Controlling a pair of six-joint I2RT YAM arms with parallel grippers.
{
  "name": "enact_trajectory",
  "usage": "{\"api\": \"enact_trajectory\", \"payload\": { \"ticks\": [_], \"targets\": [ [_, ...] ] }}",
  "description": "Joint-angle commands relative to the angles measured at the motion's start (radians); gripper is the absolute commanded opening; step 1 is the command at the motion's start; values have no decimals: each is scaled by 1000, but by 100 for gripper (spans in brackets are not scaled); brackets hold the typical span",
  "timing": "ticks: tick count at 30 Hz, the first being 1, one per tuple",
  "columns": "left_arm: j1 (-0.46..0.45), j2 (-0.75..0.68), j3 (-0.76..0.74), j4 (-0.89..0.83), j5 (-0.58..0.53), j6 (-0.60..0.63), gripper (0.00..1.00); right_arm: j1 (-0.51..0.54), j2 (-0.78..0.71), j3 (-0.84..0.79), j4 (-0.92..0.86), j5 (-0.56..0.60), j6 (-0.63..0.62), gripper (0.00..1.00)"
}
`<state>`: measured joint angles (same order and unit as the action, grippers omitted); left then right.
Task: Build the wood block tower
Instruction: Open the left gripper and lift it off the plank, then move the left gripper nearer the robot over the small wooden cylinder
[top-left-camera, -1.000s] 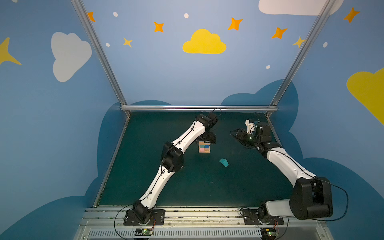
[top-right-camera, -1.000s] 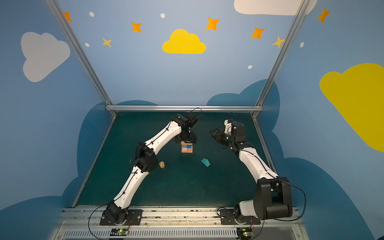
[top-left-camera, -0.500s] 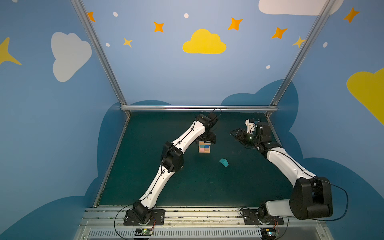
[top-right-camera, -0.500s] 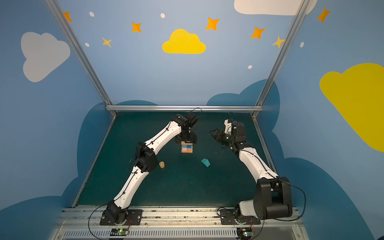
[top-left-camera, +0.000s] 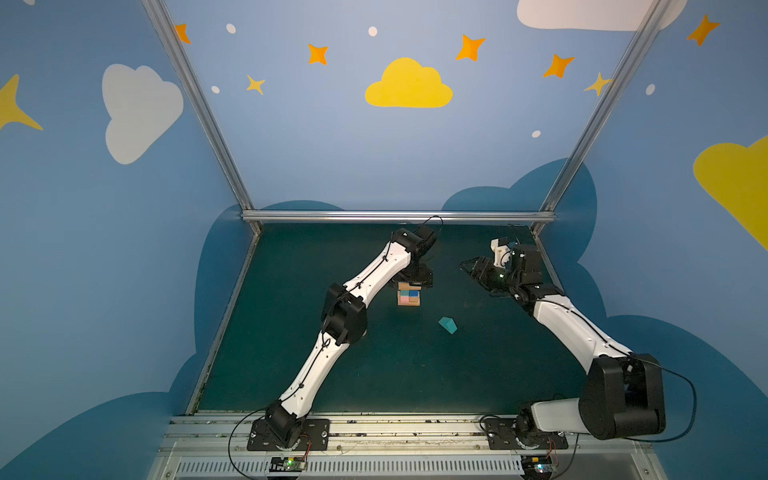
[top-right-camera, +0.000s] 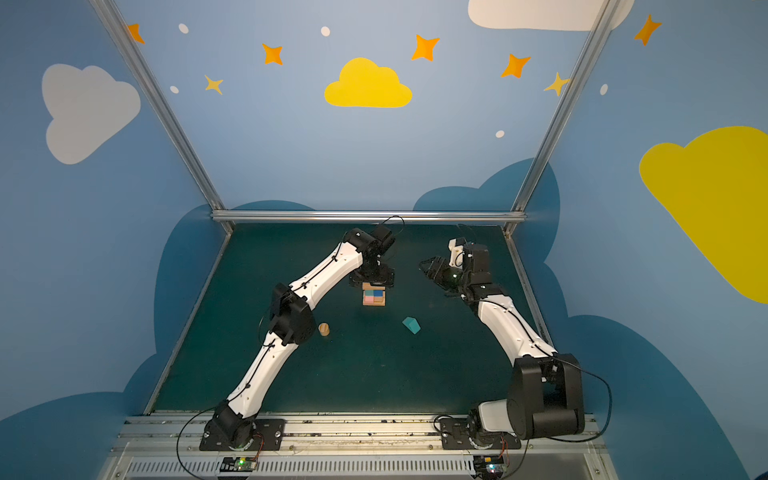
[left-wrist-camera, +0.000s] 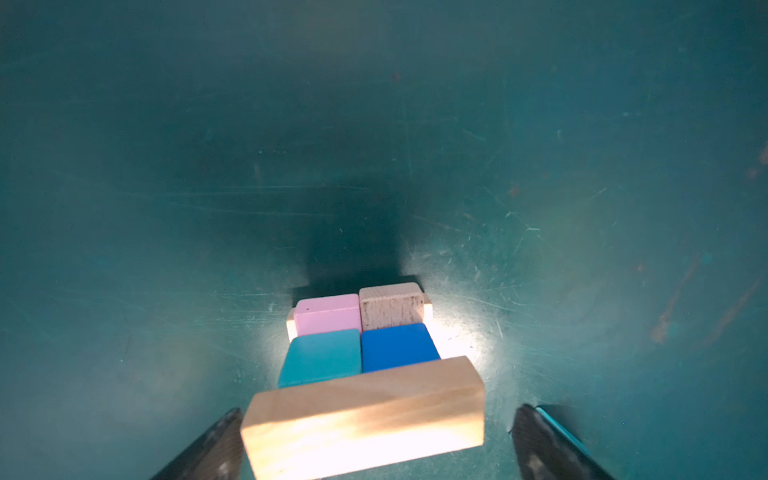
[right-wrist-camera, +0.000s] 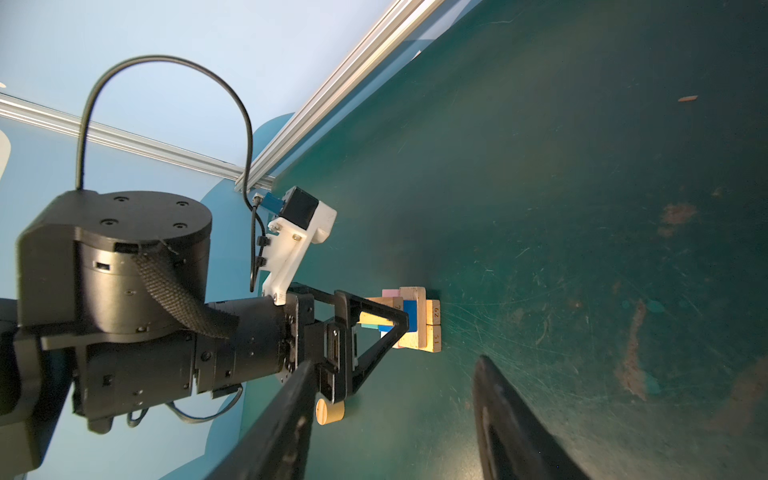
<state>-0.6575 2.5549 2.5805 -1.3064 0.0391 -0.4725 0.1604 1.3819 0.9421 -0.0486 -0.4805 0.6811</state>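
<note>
Left gripper (top-left-camera: 412, 277) over tower (top-left-camera: 408, 297) mid-mat (top-left-camera: 374, 374), jaws wide, straddling tan bar (left-wrist-camera: 365, 419) that lies on cubes (left-wrist-camera: 320, 357). One finger is close to bar end, so lift straight up, no sideways drift. Right gripper (top-left-camera: 467, 266) jaws apart, empty. House piece (top-left-camera: 447, 324) and cylinder (top-right-camera: 323, 329) loose on mat.

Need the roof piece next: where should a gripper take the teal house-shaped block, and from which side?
Take the teal house-shaped block by its flat parallel sides, coming straight down from above. It lies alone on the mat, clear of the tower, so both jaws have room; the sloped roof faces would likely let it slip.
</note>
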Motion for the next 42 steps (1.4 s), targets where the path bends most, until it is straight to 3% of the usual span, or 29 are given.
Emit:
{"api": "enact_trajectory", "payload": {
  "ticks": [1, 13, 30, 36, 42],
  "targets": [
    [1, 15, 11, -19, -19, -6, 100, -4, 9, -9, 9, -9, 0, 59],
    [1, -68, 11, -27, -62, -5, 100, -4, 3, -12, 7, -7, 0, 59],
    [-5, -333, -8, -59, -173, 24, 100, -3, 3, -12, -2, 0, -2, 59],
    [-9, -475, -179, -70, -282, 25, 100, -4, 1, -12, -8, 8, -4, 59],
    [-7, -693, -543, 47, -339, -29, 100, -4, 2, -12, -12, 13, -6, 58]
  ]
}}
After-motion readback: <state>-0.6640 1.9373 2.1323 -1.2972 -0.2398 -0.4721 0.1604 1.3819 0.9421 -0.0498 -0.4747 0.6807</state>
